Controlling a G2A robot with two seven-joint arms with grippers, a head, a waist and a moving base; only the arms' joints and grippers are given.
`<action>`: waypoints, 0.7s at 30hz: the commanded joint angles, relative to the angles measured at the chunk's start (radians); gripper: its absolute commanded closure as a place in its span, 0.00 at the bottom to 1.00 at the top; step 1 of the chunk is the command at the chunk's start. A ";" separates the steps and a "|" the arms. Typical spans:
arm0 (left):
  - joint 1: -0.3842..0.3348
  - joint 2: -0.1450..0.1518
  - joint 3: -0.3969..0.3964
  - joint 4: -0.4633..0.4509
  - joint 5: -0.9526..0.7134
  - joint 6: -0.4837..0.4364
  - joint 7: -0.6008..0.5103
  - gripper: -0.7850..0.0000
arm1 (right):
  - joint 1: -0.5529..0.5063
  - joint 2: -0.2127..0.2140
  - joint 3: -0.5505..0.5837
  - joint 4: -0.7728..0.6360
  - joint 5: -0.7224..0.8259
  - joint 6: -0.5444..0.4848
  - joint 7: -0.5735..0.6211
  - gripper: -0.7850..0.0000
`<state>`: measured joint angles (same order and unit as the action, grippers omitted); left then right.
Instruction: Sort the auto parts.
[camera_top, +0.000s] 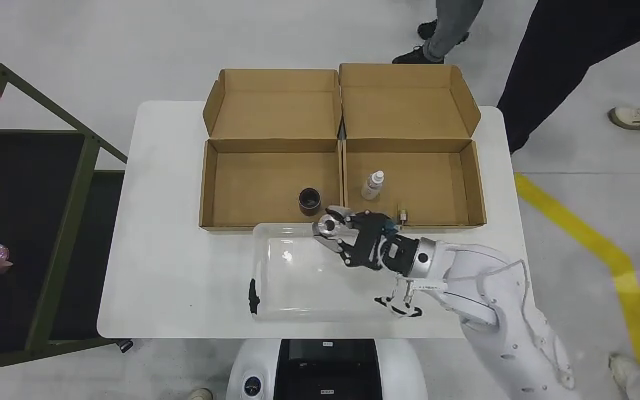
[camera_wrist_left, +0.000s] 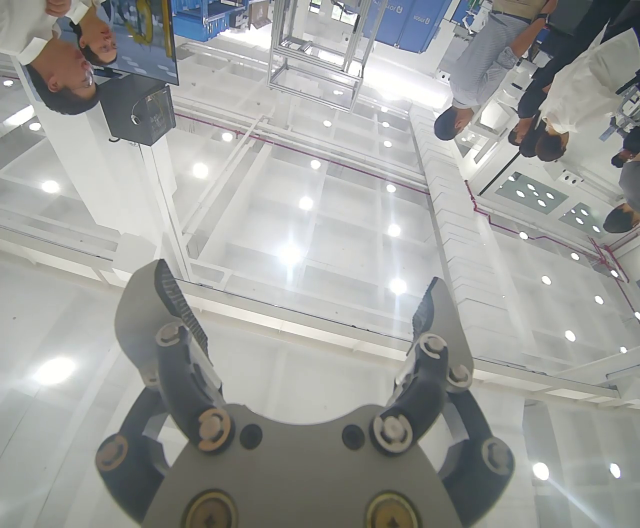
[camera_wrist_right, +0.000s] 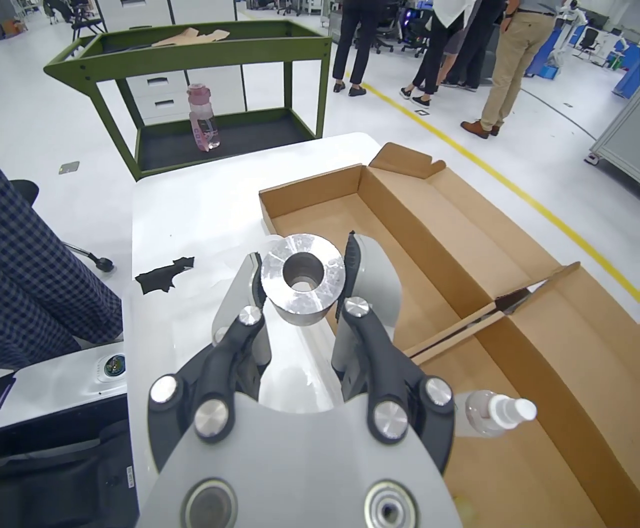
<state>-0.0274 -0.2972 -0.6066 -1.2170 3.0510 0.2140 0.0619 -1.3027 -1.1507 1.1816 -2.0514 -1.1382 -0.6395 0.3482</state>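
Observation:
My right gripper (camera_top: 328, 226) is shut on a silver metal ring (camera_top: 324, 225) with a round bore, held over the far edge of a clear plastic tray (camera_top: 262, 240). In the right wrist view the ring (camera_wrist_right: 303, 295) sits between the fingers (camera_wrist_right: 350, 260), just short of the left cardboard box (camera_wrist_right: 380, 220). That left box (camera_top: 215, 185) holds a black cylindrical part (camera_top: 309, 201). The right box (camera_top: 472, 185) holds a small spray bottle (camera_top: 373, 184) and a small metal part (camera_top: 403, 215). My left gripper (camera_wrist_left: 300, 300) is open, with nothing between its fingers, and faces the ceiling.
A small black scrap (camera_top: 254, 296) lies by the tray's near left corner. A green cart (camera_top: 50, 200) stands left of the white table (camera_top: 160, 250). People stand beyond the table's far right corner. Both box lids (camera_top: 275, 100) are folded back.

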 joint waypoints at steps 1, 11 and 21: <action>0.000 0.000 0.000 0.000 0.000 0.000 0.000 0.00 | -0.013 0.002 0.017 -0.005 0.006 0.005 -0.014 1.00; 0.000 0.000 0.000 0.000 0.000 0.000 0.000 0.00 | -0.020 0.004 0.025 0.003 0.018 0.041 -0.037 1.00; 0.000 0.000 0.000 0.000 0.000 0.000 0.000 0.00 | -0.020 0.004 0.025 0.003 0.018 0.041 -0.037 1.00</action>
<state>-0.0274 -0.2972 -0.6066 -1.2170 3.0510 0.2140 0.0619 -1.3229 -1.1469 1.2062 -2.0484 -1.1205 -0.5982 0.3111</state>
